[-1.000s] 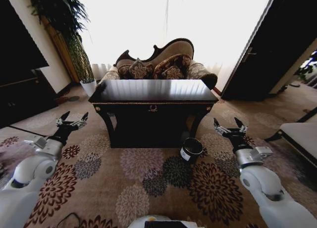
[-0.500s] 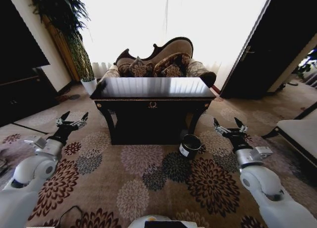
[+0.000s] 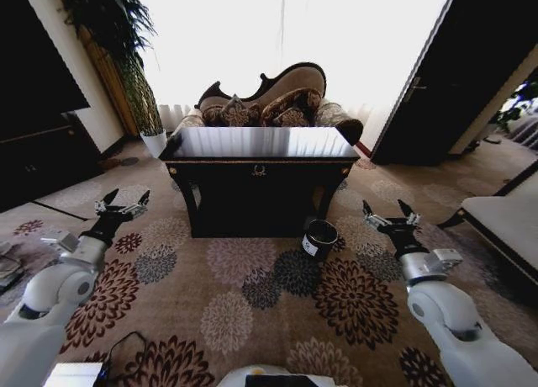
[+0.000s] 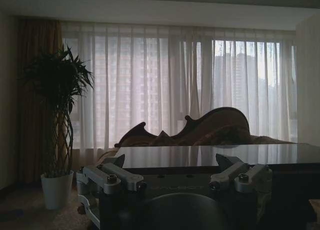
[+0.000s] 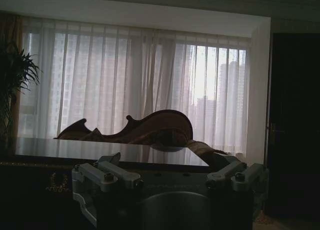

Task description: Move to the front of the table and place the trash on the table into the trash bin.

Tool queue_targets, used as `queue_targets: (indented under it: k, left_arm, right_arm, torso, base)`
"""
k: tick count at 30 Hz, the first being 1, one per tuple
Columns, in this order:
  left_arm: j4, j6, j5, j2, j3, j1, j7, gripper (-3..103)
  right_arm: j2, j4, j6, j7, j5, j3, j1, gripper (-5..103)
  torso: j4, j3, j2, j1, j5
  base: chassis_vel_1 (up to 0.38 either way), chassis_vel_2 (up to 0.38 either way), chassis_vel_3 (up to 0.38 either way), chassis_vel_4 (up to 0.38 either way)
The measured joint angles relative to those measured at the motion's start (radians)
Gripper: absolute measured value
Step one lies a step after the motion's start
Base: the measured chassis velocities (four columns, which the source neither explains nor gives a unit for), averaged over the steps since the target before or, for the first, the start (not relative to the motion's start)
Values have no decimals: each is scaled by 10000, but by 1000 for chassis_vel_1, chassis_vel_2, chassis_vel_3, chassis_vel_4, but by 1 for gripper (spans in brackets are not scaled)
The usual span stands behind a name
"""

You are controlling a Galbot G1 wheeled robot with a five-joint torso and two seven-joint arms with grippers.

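- Left gripper (image 3: 123,204) and right gripper (image 3: 387,213): fingers spread, empty, arms held forward above table-top height.
- Table (image 3: 261,142) ahead, between both.
- Trash bin (image 3: 319,238) on the floor by the table's front right leg, nearer the right gripper.

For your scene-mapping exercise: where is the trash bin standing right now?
In the head view the trash bin stands on the patterned carpet, just before the table's front right leg, on the robot's right.

Lighting: strong daylight through sheer curtains (image 4: 185,90), overexposed in head view. Glare band on glossy table (image 3: 261,143) top. Wrist views dim, furniture in backlit silhouette. Head view bends outward at edges; floral carpet (image 3: 252,278) evenly lit.
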Motion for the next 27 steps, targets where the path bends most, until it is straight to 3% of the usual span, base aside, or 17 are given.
queue_targets:
  k: [12, 27]
  left_arm:
    - [0, 0, 0, 0, 0, 0, 0, 100]
    - [0, 0, 0, 0, 0, 0, 0, 100]
  right_arm:
    - [0, 0, 0, 0, 0, 0, -1, 100]
    - [0, 0, 0, 0, 0, 0, -1, 100]
  torso:
    - [0, -3, 3, -6, 0]
    - [0, -1, -1, -2, 0]
  base:
    - [144, -130, -133, 126]
    - [7, -7, -7, 11]
